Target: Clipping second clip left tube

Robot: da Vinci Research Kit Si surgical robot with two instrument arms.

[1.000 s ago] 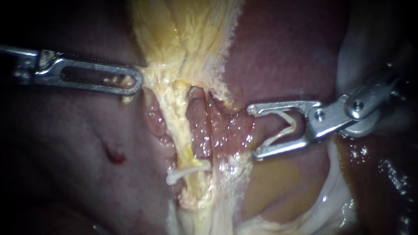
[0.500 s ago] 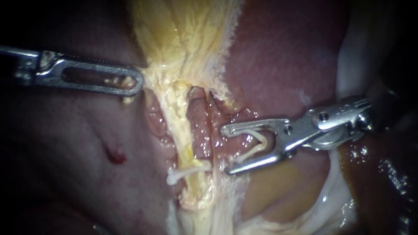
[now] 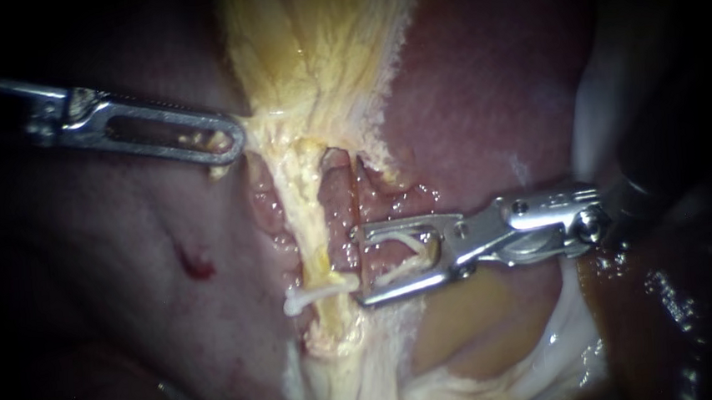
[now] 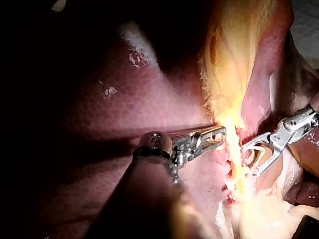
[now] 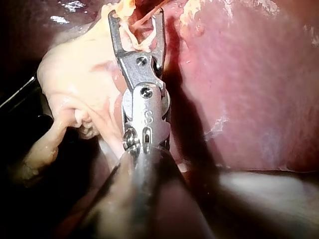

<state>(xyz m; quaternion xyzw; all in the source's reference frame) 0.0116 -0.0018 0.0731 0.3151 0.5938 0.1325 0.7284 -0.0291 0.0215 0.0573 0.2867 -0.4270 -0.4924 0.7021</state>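
Geometry at the clip site. The left tube point(image 3: 303, 224), a pale yellow fibrous strand, runs up and down in the endoscope view, flanked by pink pebbly tissue point(image 3: 391, 223). One small white closed clip point(image 3: 312, 294) sits crosswise on its lower part.

The right instrument point(image 3: 362, 265) is bright steel with two forked jaws. The jaws stand wide apart, holding an open white V-shaped clip point(image 3: 406, 255) between them, one leg against each jaw. The mouth faces the tube, roughly square to its long axis. The jaw tips lie just beside the tube on its right side, not around it. The lower tip is near the end of the closed clip. In the right wrist view, pale tissue lies ahead of the spread jaws; whether any sits inside the mouth, cannot tell.

The left instrument point(image 3: 233, 142) is steel with long slotted jaws. The jaws lie together on the edge of the yellow-white tissue sheet point(image 3: 312, 52) above the tube, well apart from the clip site.

Judgement: the right instrument is the nearer. The coming move should carry the mouth across the tube toward the view's left. It should pass above the closed clip and clear of it, until both clip legs pass the strand's far edge.
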